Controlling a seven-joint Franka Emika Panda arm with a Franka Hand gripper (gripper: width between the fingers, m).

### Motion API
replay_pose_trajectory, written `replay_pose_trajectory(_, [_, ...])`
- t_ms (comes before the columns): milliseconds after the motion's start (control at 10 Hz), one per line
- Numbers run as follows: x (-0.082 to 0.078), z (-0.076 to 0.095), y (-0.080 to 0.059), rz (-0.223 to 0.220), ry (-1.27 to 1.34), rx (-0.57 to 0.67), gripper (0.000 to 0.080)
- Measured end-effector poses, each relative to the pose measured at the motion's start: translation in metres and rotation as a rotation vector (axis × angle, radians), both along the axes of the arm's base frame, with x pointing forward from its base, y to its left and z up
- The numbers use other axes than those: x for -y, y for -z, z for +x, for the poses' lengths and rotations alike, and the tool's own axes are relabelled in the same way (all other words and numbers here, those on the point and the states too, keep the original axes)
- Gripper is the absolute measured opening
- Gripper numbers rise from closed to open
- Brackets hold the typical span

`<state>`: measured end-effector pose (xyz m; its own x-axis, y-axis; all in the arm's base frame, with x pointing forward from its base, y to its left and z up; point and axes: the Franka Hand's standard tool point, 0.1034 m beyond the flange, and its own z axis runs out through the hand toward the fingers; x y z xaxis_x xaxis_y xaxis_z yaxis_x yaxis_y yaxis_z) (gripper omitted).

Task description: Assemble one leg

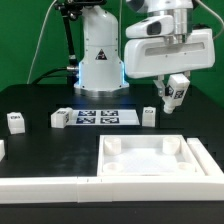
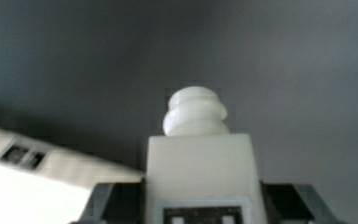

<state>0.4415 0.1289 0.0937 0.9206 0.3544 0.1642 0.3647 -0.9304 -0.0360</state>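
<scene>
My gripper point(image 1: 172, 90) is shut on a leg point(image 1: 176, 95), a small white block with a black-and-white tag, held tilted in the air above the table at the exterior view's right. In the wrist view the leg point(image 2: 204, 160) fills the middle, its rounded screw tip pointing away, with the dark fingers point(image 2: 115, 202) against both sides. Three more legs lie on the table: one point(image 1: 15, 121) at the left, one point(image 1: 59, 117) beside the marker board, one point(image 1: 147, 117) on the board's right. The big white tray-like piece point(image 1: 150, 160) lies below the gripper.
The marker board point(image 1: 100, 116) lies flat at the table's middle. Long white bars point(image 1: 40, 188) run along the front edge. The robot base point(image 1: 98, 60) stands behind the board. Another white part point(image 2: 25, 165) shows at the wrist view's edge.
</scene>
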Motion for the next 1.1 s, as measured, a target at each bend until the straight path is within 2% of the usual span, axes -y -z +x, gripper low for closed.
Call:
replay_pose_trajectory(100, [0.007,0.014,-0.004,0.000,0.019,-0.022,0.0288])
replay_pose_trajectory(200, [0.011,0.043,-0.011,0.004,-0.012,-0.005,0.0288])
replay_pose_trajectory(300, [0.016,0.065,-0.010,0.007,-0.046,0.017,0.0288])
replay_pose_trajectory(400, [0.024,0.074,-0.005,0.005,-0.080,0.048,0.0288])
replay_pose_trajectory(800, [0.022,0.069,-0.003,0.008,-0.060,0.036,0.0288])
replay_pose_trajectory(900, [0.024,0.062,0.002,0.013,-0.030,0.011,0.0288])
replay_pose_trajectory(1000, [0.021,0.072,-0.002,0.017,-0.023,-0.004,0.0288])
replay_pose_trajectory(1100, [0.018,0.094,-0.007,0.025,-0.020,0.003,0.0288])
